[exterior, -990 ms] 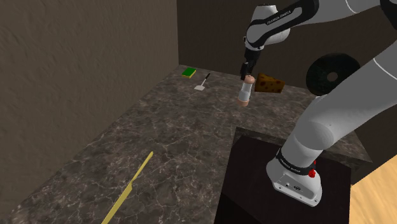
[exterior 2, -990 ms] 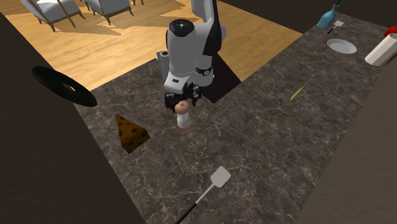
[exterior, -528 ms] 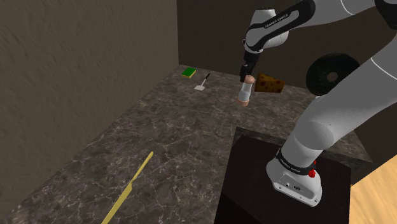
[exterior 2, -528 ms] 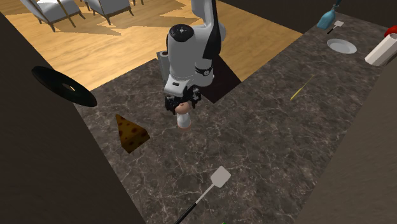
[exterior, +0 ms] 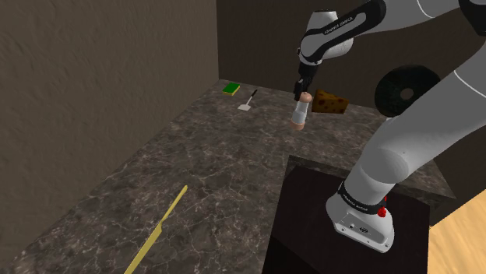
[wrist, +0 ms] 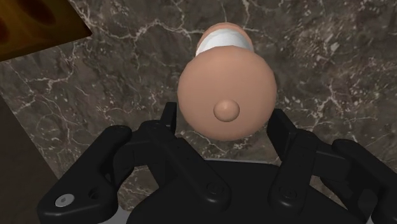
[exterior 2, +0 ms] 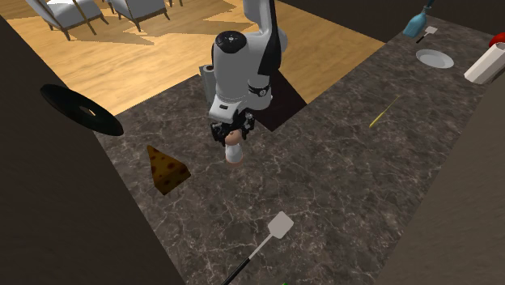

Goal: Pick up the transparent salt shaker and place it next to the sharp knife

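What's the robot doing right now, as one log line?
gripper: shut on salt shaker | salt shaker: upright, over counter | knife: far off, not reached

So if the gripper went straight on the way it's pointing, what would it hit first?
The dark marble counter, straight below. The gripper points down, fingers shut on the salt shaker, so the shaker's base would likely touch first.

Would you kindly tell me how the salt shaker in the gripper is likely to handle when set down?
The salt shaker looks tall and narrow, so it probably tips easily if released tilted. The gripper clasps its rounded cap, which may let it swivel or slip. On the counter it might roll if toppled.
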### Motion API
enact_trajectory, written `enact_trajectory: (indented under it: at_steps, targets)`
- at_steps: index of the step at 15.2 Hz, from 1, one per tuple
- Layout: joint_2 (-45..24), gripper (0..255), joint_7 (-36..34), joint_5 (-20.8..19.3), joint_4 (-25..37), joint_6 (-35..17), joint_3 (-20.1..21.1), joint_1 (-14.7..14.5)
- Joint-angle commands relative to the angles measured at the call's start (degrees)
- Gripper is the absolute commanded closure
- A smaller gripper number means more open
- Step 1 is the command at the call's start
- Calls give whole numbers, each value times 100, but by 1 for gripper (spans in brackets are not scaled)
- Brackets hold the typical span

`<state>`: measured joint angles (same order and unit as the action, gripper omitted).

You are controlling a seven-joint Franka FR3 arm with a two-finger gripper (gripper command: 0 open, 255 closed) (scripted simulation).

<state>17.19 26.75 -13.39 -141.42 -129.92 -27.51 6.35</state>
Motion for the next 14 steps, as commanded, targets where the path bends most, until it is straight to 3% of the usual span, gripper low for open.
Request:
enact_trajectory:
  at_steps: [1, 4, 14]
  targets:
    - [-1, 255, 0, 0, -1, 1, 0, 0]
    - [-2, 255, 1, 1, -1, -1, -1, 0]
    - [371, 255, -22, -15, 489, 851, 148, 9]
